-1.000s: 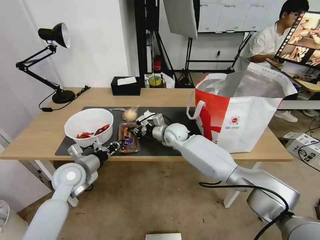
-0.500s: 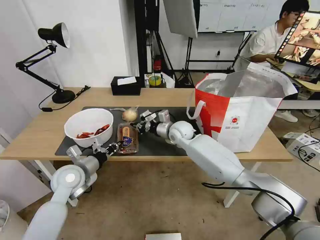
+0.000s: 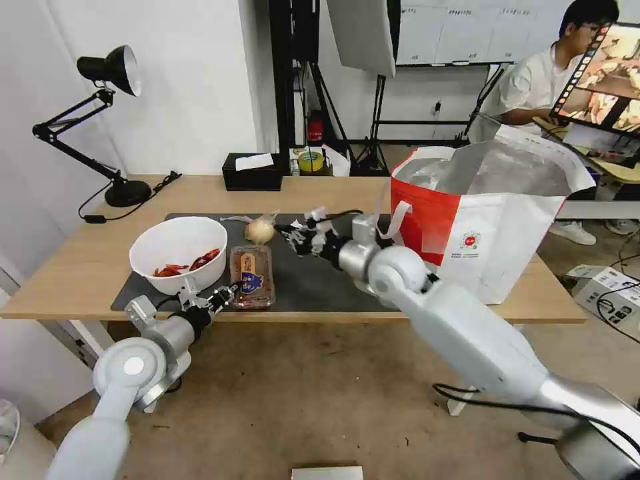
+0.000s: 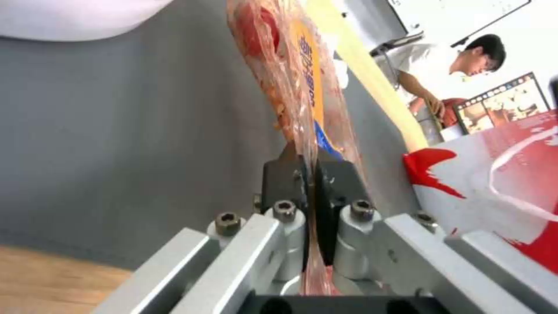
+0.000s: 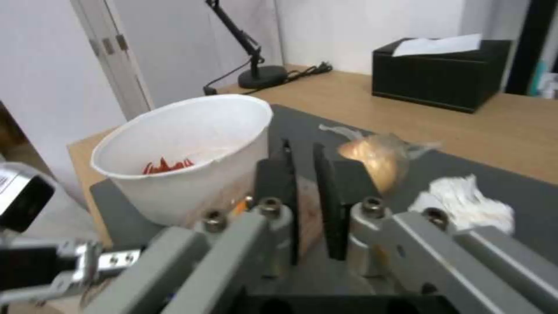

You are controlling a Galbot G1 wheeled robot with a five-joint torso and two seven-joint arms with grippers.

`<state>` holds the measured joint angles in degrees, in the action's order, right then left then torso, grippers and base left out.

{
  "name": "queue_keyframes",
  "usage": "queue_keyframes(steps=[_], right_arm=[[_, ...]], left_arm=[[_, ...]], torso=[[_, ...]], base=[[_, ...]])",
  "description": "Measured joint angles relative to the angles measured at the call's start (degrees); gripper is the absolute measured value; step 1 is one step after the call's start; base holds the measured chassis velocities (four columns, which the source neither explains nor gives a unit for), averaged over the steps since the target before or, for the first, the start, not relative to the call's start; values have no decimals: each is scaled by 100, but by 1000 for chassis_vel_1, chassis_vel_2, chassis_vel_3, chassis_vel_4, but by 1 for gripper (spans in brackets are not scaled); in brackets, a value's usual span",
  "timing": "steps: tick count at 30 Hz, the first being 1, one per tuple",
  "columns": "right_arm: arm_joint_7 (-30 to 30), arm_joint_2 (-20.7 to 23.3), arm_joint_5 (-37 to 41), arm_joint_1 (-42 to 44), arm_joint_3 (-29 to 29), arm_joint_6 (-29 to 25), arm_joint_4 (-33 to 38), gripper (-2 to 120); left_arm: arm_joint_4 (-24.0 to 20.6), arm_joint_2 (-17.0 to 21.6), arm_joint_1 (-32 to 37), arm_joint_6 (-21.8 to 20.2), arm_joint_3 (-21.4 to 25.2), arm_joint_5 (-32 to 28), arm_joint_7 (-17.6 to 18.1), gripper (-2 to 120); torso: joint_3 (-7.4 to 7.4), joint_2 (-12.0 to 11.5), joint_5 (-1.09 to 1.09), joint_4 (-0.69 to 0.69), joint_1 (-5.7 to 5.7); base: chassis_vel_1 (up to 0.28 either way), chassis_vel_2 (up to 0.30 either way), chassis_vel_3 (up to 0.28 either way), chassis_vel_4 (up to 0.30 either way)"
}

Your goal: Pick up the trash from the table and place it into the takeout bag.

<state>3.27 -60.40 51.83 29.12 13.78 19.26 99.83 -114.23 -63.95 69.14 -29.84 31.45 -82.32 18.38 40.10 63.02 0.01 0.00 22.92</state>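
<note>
Fingers of the left gripper [image 4: 308, 192] were pressed together on the near edge of a clear plastic tray [image 3: 252, 285] holding food scraps and a blue-and-orange label. In the head view this left gripper [image 3: 227, 293] sat at the front edge of the dark grey mat [image 3: 313, 280], the tray held at a tilt over the mat just right of the white bowl [image 3: 178, 253] with red scraps inside.

The right gripper [image 3: 297, 237] hung above the middle of the mat, its jaws slightly apart with nothing between them; in the right wrist view [image 5: 305, 192] a narrow gap showed between the two black pads. Just beside it lay the knotted clear bag [image 3: 260, 229] around a tan lump, and the wrist view showed crumpled white tissue [image 5: 465, 203] on the mat nearby.

The takeout bag [image 3: 487, 227] stood open at the right end of the table [image 3: 80, 267], foil lining showing. A black tissue box [image 3: 252, 172] sat at the far edge.
</note>
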Motion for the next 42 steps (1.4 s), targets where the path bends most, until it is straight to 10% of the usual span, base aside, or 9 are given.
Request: queue_keyframes(steps=[11, 23, 42], right_arm=[[-127, 749, -818, 2618, -1637, -494, 1618, 54], [284, 296, -1845, 5254, -3294, -1131, 2631, 96], [702, -648, -2982, 6994, -4099, -3167, 2320, 100]], left_arm=[[-329, -69, -40, 13, -33, -57, 8, 1], [-598, -77, -392, 18, -157, -250, 27, 1], [-404, 118, -1684, 177, -1013, -646, 47, 1]], torso=[[0, 1, 0, 0, -1], [-1, 1, -1, -1, -1], [0, 1, -2, 0, 0]], base=[[0, 0, 0, 0], [0, 0, 0, 0], [0, 0, 0, 0]])
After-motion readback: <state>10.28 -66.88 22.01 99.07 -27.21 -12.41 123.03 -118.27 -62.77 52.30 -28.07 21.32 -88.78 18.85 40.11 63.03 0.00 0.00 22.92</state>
